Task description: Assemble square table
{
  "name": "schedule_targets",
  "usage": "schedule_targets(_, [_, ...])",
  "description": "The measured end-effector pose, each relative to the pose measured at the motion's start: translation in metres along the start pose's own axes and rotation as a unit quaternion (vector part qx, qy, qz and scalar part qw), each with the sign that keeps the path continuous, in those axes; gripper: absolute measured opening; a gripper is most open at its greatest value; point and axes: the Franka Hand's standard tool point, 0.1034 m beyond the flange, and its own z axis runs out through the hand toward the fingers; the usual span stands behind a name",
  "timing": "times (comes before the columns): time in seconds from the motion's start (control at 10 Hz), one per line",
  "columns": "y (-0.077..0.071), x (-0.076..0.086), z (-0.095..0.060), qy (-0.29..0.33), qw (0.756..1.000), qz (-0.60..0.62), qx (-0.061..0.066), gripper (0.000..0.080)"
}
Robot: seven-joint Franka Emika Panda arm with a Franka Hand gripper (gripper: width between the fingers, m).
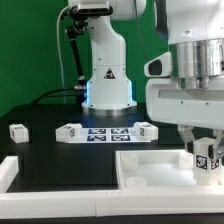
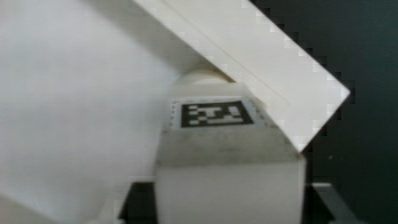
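My gripper (image 1: pixel 205 148) is at the exterior view's right, shut on a short white table leg (image 1: pixel 208 157) with black-and-white tags. It holds the leg upright over the right part of the white square table top (image 1: pixel 150 166). In the wrist view the leg (image 2: pixel 219 150) runs out from between my gripper's (image 2: pixel 222 208) dark fingers. Its tagged far end meets the table top (image 2: pixel 71 110) just inside the raised rim (image 2: pixel 249 55). Whether the leg touches the slab I cannot tell.
The robot base (image 1: pixel 107 85) stands at the back centre. In front of it lies the marker board (image 1: pixel 105 134), with white tagged legs at its left (image 1: pixel 68 132) and right (image 1: pixel 147 130) ends. Another leg (image 1: pixel 17 130) lies far left. A white border bar (image 1: pixel 8 172) lies at front left.
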Motion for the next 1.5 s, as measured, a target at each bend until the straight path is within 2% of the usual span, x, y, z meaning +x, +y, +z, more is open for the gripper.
schedule_targets(0.1, [0.001, -0.001, 0.000, -0.007, 0.993, 0.119, -0.002, 0.0290])
schedule_targets(0.2, [0.002, -0.002, 0.001, -0.019, 0.966, 0.257, 0.002, 0.0291])
schedule_targets(0.3, [0.002, -0.002, 0.001, -0.025, 0.946, 0.324, 0.004, 0.0291])
schedule_targets(0.4, [0.002, -0.003, 0.000, -0.036, 0.915, 0.401, 0.006, 0.0291])
schedule_targets(0.6, [0.001, -0.004, 0.000, -0.035, 0.891, 0.452, 0.005, 0.0291])
schedule_targets(0.7, [0.001, -0.006, 0.001, -0.027, 0.907, 0.421, 0.008, 0.0291])
schedule_targets(0.8, [0.002, -0.016, 0.004, -0.012, 0.927, 0.376, 0.006, 0.0478])
schedule_targets(0.9, [0.003, -0.023, 0.004, -0.002, 0.959, 0.282, -0.011, 0.0598])
schedule_targets(1.0, [0.000, -0.023, 0.003, 0.009, 0.983, 0.182, -0.013, 0.0598])
schedule_targets(1.1, [-0.002, -0.023, 0.002, 0.008, 0.993, 0.117, -0.012, 0.0634])
schedule_targets(1.5, [-0.001, -0.022, 0.003, 0.007, 1.000, 0.000, -0.013, 0.0648])
